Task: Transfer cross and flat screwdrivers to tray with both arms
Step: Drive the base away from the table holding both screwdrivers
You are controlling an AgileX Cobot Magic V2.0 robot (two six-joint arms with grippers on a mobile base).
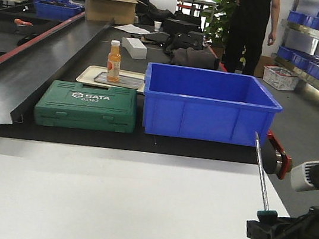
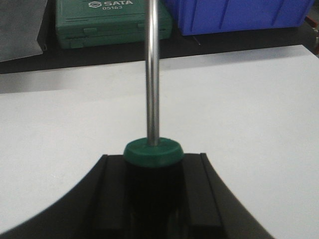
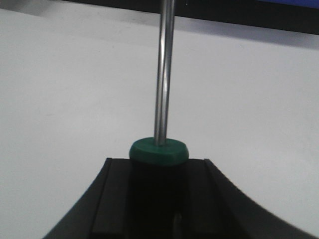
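Screwdrivers sit one in each gripper. The left screwdriver (image 2: 153, 152) stands upright in the left gripper (image 2: 153, 172). Its black handle is clamped between the black fingers (image 2: 112, 194), the green collar sits just above them, and the steel shaft runs out of the top of the picture. Only the left wrist view shows this grasp. The right screwdriver (image 3: 158, 151) is clenched the same way by the right gripper (image 3: 158, 174). The front view catches that one too, low at the right, with its shaft (image 1: 261, 171) leaning slightly left above the white table (image 1: 106, 196). Past the table's far edge, on a black surface, lie a green tool case (image 1: 86, 107) lettered "SATA 05163" and, just beside it, a blue bin (image 1: 209, 106). Behind the case, seen only from the front, the grey tray (image 1: 130, 81) rests in a cream tray (image 1: 85, 75), well apart from both screwdrivers. An orange bottle (image 1: 115, 60) with an unreadable label stands at its left end. Farther back stands a person (image 1: 251, 25) in black.
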